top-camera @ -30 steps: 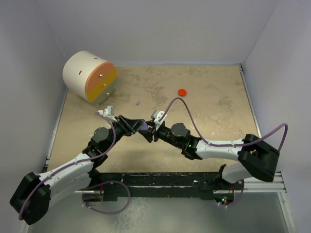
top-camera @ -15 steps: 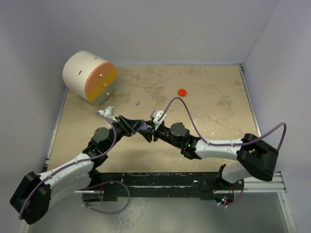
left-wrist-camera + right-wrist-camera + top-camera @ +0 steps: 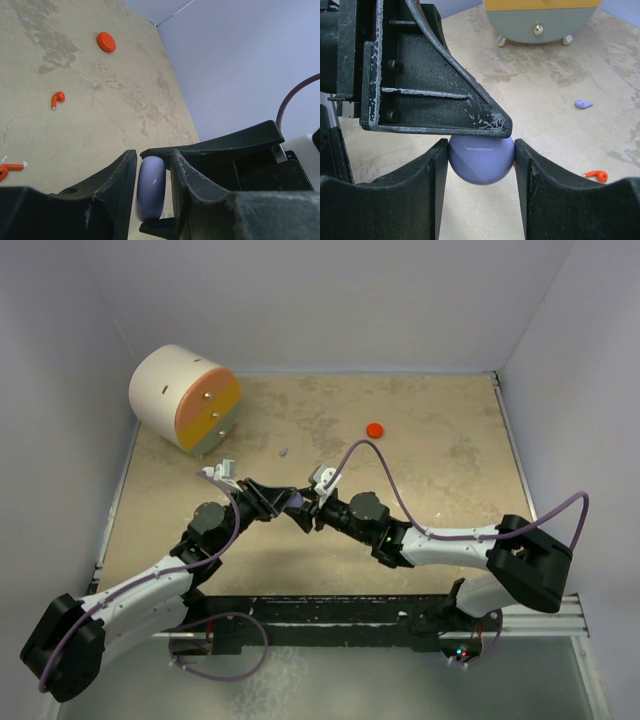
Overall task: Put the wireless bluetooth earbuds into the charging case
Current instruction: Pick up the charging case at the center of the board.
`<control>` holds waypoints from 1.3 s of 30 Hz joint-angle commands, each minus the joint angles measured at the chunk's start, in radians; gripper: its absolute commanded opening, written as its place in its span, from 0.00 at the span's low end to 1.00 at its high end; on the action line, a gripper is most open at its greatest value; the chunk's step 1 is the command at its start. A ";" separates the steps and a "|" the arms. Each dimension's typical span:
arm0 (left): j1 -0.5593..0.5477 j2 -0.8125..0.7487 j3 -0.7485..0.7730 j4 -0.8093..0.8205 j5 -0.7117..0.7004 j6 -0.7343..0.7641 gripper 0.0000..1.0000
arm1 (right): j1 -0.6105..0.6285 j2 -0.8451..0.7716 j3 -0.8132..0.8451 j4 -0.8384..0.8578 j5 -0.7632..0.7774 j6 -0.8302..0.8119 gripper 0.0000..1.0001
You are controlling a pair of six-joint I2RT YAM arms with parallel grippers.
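The left claw (image 3: 152, 161) is closing on the flat faces of a lavender case (image 3: 481, 164) above the bench (image 3: 450, 480). The right claw (image 3: 480, 150) grips its rim. A red earbud (image 3: 57, 99) and a lavender earbud (image 3: 583, 104) lie loose nearby.

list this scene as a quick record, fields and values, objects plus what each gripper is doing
lavender case: looks closed, held in the right gripper
left gripper: closing on lavender case, across its flat faces
right gripper: shut on lavender case, across its rounded sides
red earbuds: two, loose on the table
lavender earbud: loose on the table
red case: farther back, untouched
drawer unit: far left corner
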 commanded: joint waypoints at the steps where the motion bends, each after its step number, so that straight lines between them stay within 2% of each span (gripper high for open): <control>1: 0.004 -0.002 -0.005 0.032 0.018 0.024 0.32 | 0.004 0.006 0.049 0.040 0.001 -0.016 0.00; 13: 0.005 0.000 -0.003 0.014 0.020 0.037 0.30 | 0.004 0.012 0.057 0.034 0.004 -0.017 0.00; 18: 0.005 -0.006 0.005 -0.006 0.014 0.045 0.12 | 0.003 0.012 0.058 0.033 0.007 -0.019 0.00; 21: 0.005 -0.012 0.006 -0.012 0.006 0.048 0.06 | 0.003 0.011 0.058 0.029 0.011 -0.017 0.00; 22: 0.005 -0.015 0.007 -0.015 0.001 0.048 0.00 | 0.004 0.011 0.058 0.028 0.014 -0.016 0.00; 24: 0.005 -0.021 0.009 -0.021 -0.010 0.050 0.00 | 0.004 0.011 0.059 0.023 0.026 -0.006 0.00; 25: 0.005 -0.023 0.011 -0.026 -0.019 0.050 0.00 | 0.003 0.012 0.061 0.017 0.031 0.001 0.05; 26: 0.005 -0.025 0.015 -0.034 -0.030 0.051 0.00 | 0.003 0.011 0.063 0.009 0.036 0.006 0.19; 28: 0.005 -0.028 0.022 -0.047 -0.058 0.049 0.00 | 0.003 -0.001 0.056 0.006 0.043 0.021 0.57; 29: 0.005 -0.032 0.022 -0.051 -0.072 0.047 0.00 | 0.003 -0.015 0.045 0.010 0.049 0.029 0.70; 31: 0.006 -0.035 0.026 -0.054 -0.097 0.045 0.00 | 0.002 -0.058 0.006 0.017 0.066 0.050 0.92; 32: 0.005 -0.034 0.029 -0.056 -0.104 0.045 0.00 | 0.002 -0.087 -0.017 0.017 0.080 0.061 0.99; 39: 0.008 -0.028 0.042 -0.047 -0.134 0.033 0.00 | -0.018 -0.396 -0.168 -0.100 0.259 0.187 1.00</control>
